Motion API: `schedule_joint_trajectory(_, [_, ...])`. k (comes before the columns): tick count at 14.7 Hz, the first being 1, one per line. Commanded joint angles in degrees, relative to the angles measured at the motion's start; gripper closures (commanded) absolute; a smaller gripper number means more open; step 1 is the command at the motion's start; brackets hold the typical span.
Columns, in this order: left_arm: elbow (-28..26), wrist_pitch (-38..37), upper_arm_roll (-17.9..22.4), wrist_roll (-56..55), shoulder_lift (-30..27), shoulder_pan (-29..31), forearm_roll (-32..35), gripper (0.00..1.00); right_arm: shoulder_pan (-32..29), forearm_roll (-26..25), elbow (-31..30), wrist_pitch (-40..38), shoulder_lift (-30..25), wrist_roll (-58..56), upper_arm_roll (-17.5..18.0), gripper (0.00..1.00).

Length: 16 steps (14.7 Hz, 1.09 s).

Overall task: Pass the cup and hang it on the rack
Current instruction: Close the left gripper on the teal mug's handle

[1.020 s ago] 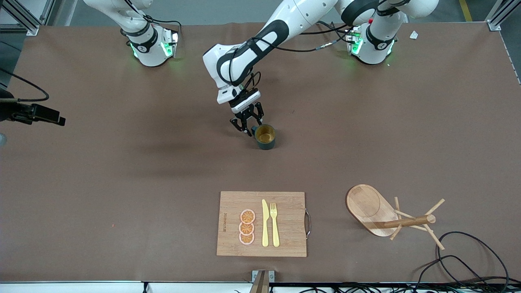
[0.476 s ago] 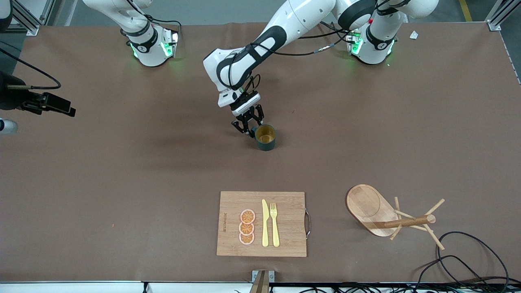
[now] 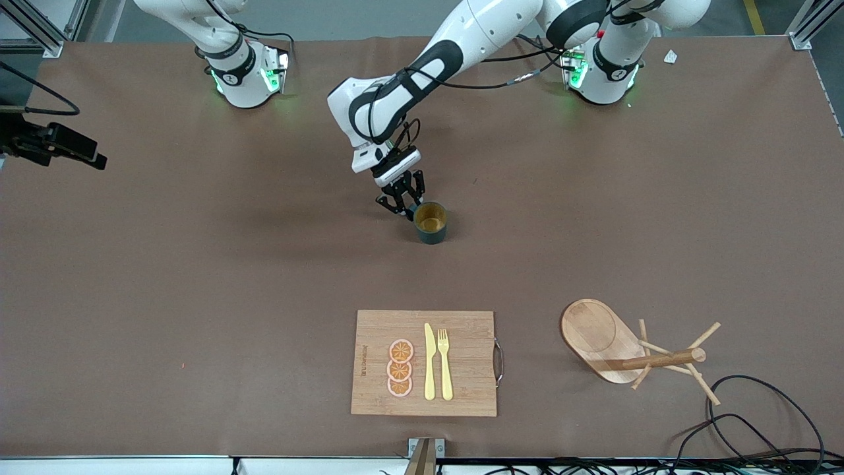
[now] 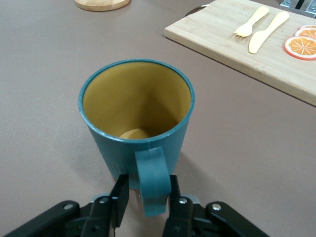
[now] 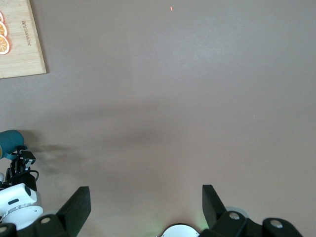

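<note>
The teal cup (image 3: 432,224) (image 4: 136,103) stands upright mid-table, its yellow inside showing and its handle turned toward my left gripper (image 3: 403,206) (image 4: 146,185). The jaws are low on the table, one on each side of the handle. One pad touches the handle and a thin gap shows at the other. The wooden rack (image 3: 606,340) stands nearer the front camera, toward the left arm's end of the table. My right gripper (image 5: 145,195) hangs wide open over bare table at the right arm's end, nothing between its fingers (image 5: 79,202).
A wooden cutting board (image 3: 461,330) lies near the front edge, nearer the camera than the cup. On it lie a yellow knife (image 3: 429,361), a fork (image 3: 445,363) and orange slices (image 3: 399,368). Black cables (image 3: 758,415) loop beside the rack.
The left jaws have narrowed around the cup's handle, and the cup has barely shifted. The right hand has moved toward the bases at the table's end.
</note>
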Motion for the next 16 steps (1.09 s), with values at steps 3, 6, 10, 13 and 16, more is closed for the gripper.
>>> schedule_joint_trajectory(3, [1.1,-1.7,0.2,-0.2,-0.2,-0.7,-1.0,0.79,-0.9,0.2,-2.4,0.3,-3.7,-0.6,0.3,0.0])
schedule_joint_trajectory(6, [1.1,-1.8,0.2,0.2,-1.1,-0.3,-1.0,0.86,-2.2,0.1,-3.0,-1.2,-4.6,-2.7,0.1,0.0])
schedule_joint_trajectory(10, [1.1,-2.1,0.2,3.0,-5.8,1.2,-5.4,0.94,-2.0,0.0,-3.9,-1.4,-4.8,-2.5,0.4,0.0])
schedule_joint_trajectory(13, [1.0,-2.1,0.2,8.1,-12.2,4.1,-12.1,0.96,-1.9,0.0,-5.8,-1.0,-6.1,-2.5,0.4,0.0])
schedule_joint_trajectory(16, [0.9,-2.1,0.2,15.2,-20.5,8.8,-20.8,0.97,-1.9,0.0,-7.4,-0.4,-7.3,-2.6,0.4,0.0])
